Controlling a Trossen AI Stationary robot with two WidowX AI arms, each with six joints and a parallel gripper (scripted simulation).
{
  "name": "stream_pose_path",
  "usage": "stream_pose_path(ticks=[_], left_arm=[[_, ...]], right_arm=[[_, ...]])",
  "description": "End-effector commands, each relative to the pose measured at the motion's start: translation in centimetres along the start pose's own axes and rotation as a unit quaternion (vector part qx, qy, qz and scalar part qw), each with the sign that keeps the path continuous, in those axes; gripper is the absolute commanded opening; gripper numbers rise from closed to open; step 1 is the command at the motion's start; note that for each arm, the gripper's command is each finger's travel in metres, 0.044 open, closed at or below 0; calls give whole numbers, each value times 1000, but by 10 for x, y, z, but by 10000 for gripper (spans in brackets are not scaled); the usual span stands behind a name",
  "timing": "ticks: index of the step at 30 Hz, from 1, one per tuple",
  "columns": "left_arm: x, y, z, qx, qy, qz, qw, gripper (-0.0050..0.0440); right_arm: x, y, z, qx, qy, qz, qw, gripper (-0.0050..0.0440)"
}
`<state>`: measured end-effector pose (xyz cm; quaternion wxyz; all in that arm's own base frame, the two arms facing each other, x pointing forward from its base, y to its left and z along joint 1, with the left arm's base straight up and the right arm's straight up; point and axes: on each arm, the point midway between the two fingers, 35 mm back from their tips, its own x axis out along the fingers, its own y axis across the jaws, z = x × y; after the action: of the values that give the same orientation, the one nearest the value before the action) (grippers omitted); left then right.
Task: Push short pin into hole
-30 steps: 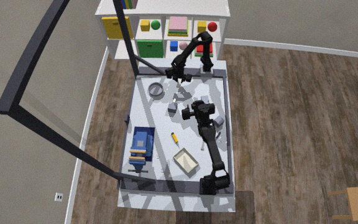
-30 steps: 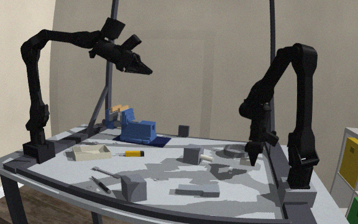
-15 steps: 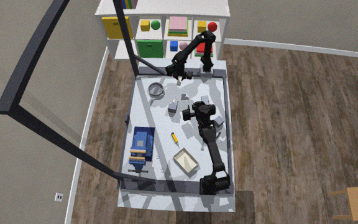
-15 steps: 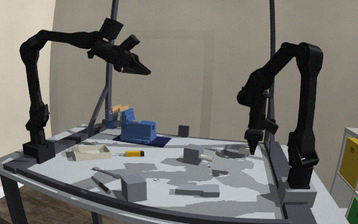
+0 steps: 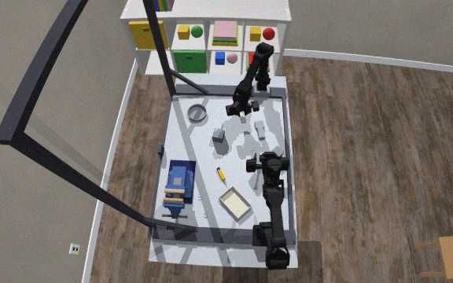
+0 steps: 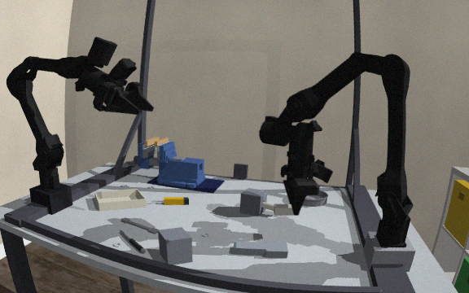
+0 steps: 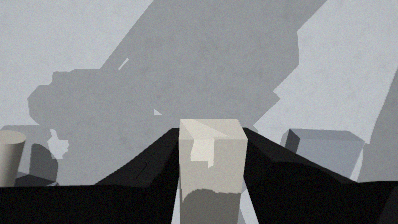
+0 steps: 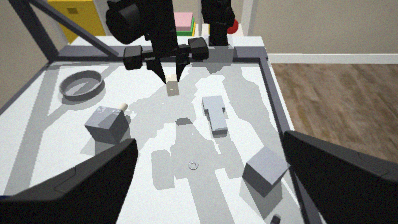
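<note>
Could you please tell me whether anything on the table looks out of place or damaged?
I see no spill or obvious damage. The only slightly untidy thing is a small ring, lying loose on the table between the blocks rather than in the cream tray, where small parts might be expected.

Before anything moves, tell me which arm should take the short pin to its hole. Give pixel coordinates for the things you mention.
Left, I'd say: its fingers (image 6: 296, 200) already grip the pin (image 5: 243, 118) (image 6: 284, 209) (image 7: 212, 165) (image 8: 172, 88). The right fingers (image 6: 142, 98) are open and farther off.
</note>
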<state>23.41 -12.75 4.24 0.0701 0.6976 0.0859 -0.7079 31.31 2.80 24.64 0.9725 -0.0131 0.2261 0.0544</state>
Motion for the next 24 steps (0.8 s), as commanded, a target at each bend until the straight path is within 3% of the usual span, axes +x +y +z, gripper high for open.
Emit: stream_pose_path(ticks=[1,5,11,24], left_arm=[[-6,-17,-50,-64,11,11,998,101],[-3,-45,-96,-140,10,9,990,101],[-1,-72,-142,-215,10,7,976,101],[2,-90,-171,-262,8,5,965,101]], right_arm=[[-25,-16,-27,9,-7,-21,1000,400],[-36,-26,-55,18,-7,-41,999,400],[-42,-32,-74,25,-6,-54,998,400],[-43,-33,-74,26,-6,-56,998,400]])
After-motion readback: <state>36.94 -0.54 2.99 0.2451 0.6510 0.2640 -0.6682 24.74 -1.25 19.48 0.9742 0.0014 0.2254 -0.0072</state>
